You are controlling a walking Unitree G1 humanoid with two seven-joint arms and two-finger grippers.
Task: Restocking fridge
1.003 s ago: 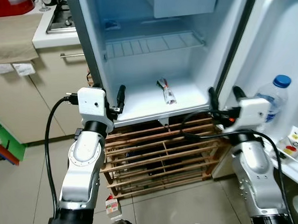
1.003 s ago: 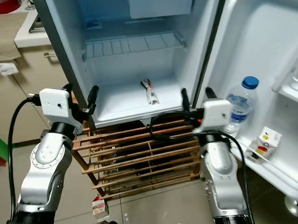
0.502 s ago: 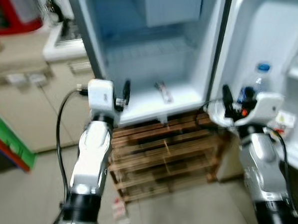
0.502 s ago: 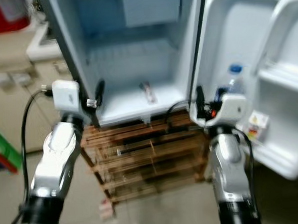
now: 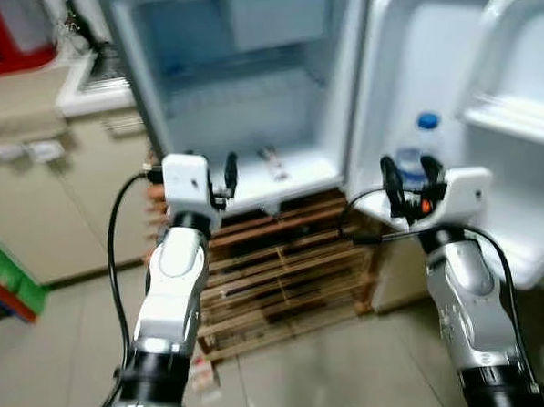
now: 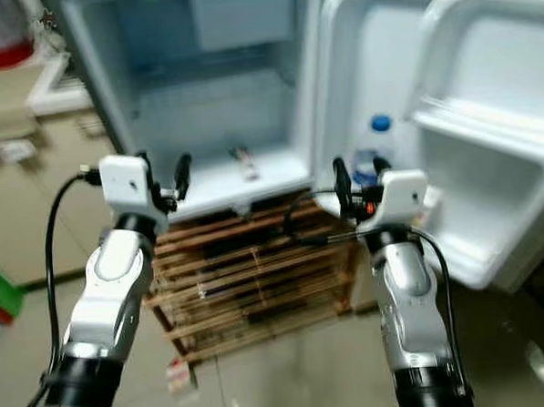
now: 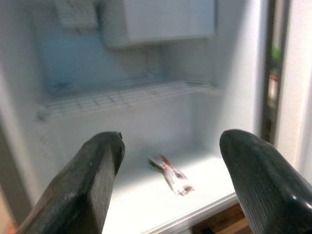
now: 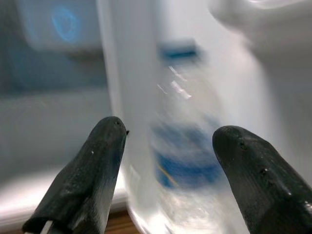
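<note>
The small fridge [image 5: 239,96] stands open on a wooden rack, its door [image 5: 448,76] swung out to the right. A wrapped snack packet [image 7: 170,175] lies on the fridge floor under a wire shelf [image 7: 126,95]. A clear water bottle [image 5: 415,155] with a blue cap stands in the lower door shelf. My left gripper [image 5: 218,174] is raised in front of the fridge's left edge, open and empty. My right gripper [image 5: 409,173] is raised just before the bottle [image 8: 187,146], open and empty, apart from it.
The wooden slatted rack [image 5: 275,267] carries the fridge. A kitchen counter with cupboards [image 5: 42,170] runs along the left, with a red appliance [image 5: 12,35] on top. A green and red item [image 5: 7,290] and a small carton [image 5: 201,376] sit on the tiled floor.
The whole picture has shifted: the camera turned right and drew back, so the fridge sits further left and more of the door shows. Both grippers stay raised and open.
</note>
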